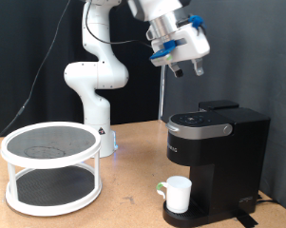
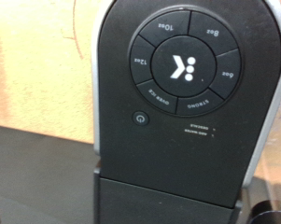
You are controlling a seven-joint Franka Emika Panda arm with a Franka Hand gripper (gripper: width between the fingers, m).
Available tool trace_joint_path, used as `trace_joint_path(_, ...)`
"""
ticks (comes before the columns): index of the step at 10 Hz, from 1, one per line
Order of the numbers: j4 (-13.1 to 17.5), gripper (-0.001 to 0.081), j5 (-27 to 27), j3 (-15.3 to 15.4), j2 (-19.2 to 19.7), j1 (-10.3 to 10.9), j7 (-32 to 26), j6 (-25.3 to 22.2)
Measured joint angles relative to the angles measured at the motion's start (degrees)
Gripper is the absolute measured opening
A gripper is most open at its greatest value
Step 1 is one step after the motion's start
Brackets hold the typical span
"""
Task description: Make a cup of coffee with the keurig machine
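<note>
A tan wooden bench [image 1: 133, 171] fronts a dark curtain. At lower right, the tall black boxy keurig machine [image 1: 217, 163] stands upright, lid closed, the white cylindrical mug [image 1: 177, 194] upright on its drip tray, handle pointing frame-left. The gripper [image 1: 186, 68] hangs above the machine at upper right; its fingers are spread. A white two-tier round rack [image 1: 50, 167] sits at lower left.

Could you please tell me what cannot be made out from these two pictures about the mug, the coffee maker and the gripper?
- Cup: its inside is hidden by its own wall in the exterior view; it does not show in the wrist view.
- Keurig machine: the small print under the buttons is blurred in the wrist view.
- Gripper: its fingers can be made out, spread open.
</note>
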Motion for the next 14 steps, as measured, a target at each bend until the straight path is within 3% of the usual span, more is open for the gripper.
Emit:
trace_joint_path(2,3.75,0.0734,0.37,0.40,2.97,0.04,2.25,-3.52)
trace_joint_path(5,2.65,0.0734,-4.68,0.87,2.90,0.01,1.18,-1.84)
trace_joint_path(7,0.84,0.0734,-8.13,1.60,2.91,0.01,1.17,2.54)
trace_joint_path(9,-0.76,0.0734,-7.07,1.83,3.12,0.19,1.15,5.41)
trace_joint_path(13,-2.56,0.0723,-3.17,1.92,3.38,0.47,0.32,5.51)
trace_joint_path(14,-2.96,0.0550,-3.26,2.04,3.50,0.47,0.36,5.56)
